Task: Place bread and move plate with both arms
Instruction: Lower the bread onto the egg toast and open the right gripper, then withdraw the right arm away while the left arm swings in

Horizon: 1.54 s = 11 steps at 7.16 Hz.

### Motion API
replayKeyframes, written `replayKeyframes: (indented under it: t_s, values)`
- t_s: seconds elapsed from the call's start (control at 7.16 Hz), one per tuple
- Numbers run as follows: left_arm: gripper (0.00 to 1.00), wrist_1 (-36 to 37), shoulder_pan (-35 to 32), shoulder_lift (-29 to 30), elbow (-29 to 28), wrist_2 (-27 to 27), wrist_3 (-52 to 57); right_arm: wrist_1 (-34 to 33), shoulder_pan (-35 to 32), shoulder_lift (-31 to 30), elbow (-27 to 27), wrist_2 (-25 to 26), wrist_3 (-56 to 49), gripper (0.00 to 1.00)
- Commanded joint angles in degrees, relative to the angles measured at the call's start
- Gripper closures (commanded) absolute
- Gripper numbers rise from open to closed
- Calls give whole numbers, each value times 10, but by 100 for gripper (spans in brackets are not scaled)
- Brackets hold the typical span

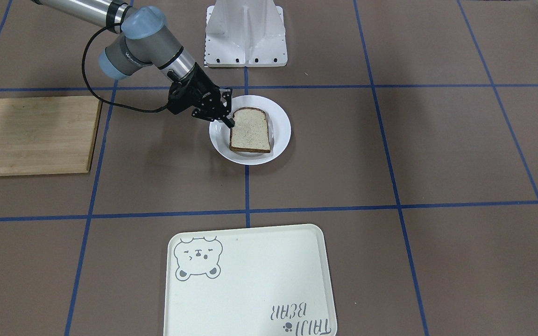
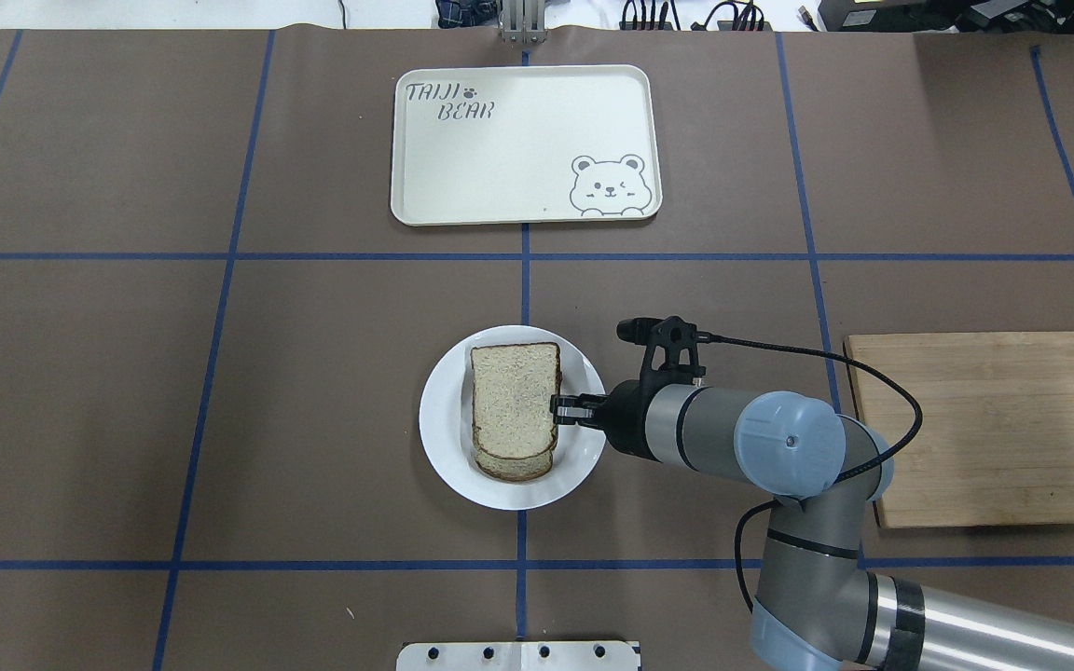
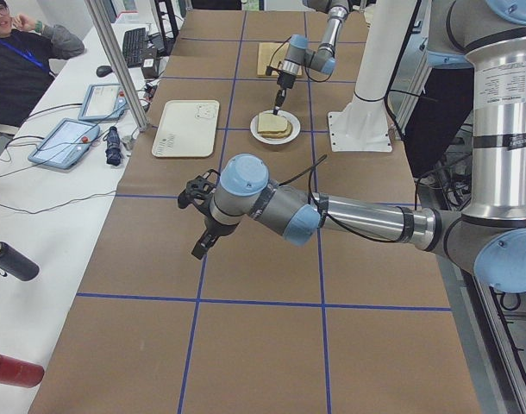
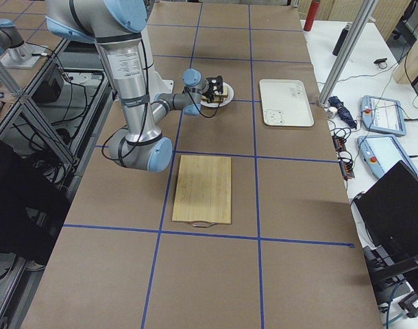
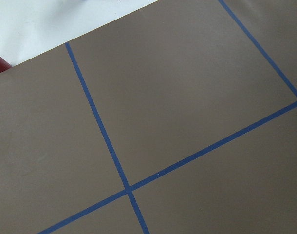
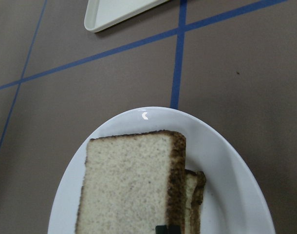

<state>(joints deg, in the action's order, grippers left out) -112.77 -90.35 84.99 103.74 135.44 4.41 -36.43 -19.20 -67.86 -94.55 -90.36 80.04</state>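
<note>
The bread point(image 2: 514, 396) is lying flat on the plate point(image 2: 444, 438), rounded top toward the robot. Look closely and there's a second slice point(image 2: 509, 469) under it, peeking out at the robot-side edge. The plate sits on the brown table point(image 2: 220, 419), right on a blue tape line. The right end effector point(image 2: 557, 407) is low over the plate's rim on the robot's right. Its two fingers are drawn close together, with barely a gap between them. The tips sit right at the top slice's crust, and I can't make out anything held between them. Beyond the plate, away from the robot, lies a cream tray point(image 2: 518, 149) with a bear drawing. To the plate's right, a wooden board point(image 2: 984, 429) rests flat, well apart from it. The left end effector point(image 3: 199, 250) is far from the plate, hanging over bare table. It's wide open; its own camera shows only brown table and blue tape.
</note>
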Motion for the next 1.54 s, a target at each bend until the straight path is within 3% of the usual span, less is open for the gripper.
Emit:
replayKeyframes:
  t_s: [0.0,0.14,0.28,0.42,0.7,0.84,0.98,1.12,1.26,1.4]
  values:
    - [2,0,1,4,1,0,-13,39,4,1,28,4,4,23]
    - [2,0,1,4,1,0,-14,34,-12,1,25,-3,-1,0]
    - [2,0,1,4,1,0,-14,17,-50,3,20,-46,-1,0]
    - [2,0,1,4,1,0,-14,-25,-103,3,-11,-121,-1,0]
    - [2,0,1,4,1,1,-14,-181,-167,9,-95,-192,-1,0]
    - [2,0,1,4,1,1,-16,-235,-222,8,-109,-236,-2,0]
    - [2,-1,12,14,4,1,-16,-286,-292,2,-107,-285,-48,0]
    - [2,1,23,21,3,12,-18,-344,-346,-16,-106,-310,-165,0]
    - [2,-9,35,31,6,43,-86,-404,-395,-38,-96,-317,-294,0]
    - [2,-70,60,34,3,40,-173,-462,-439,-60,-90,-319,-430,0]
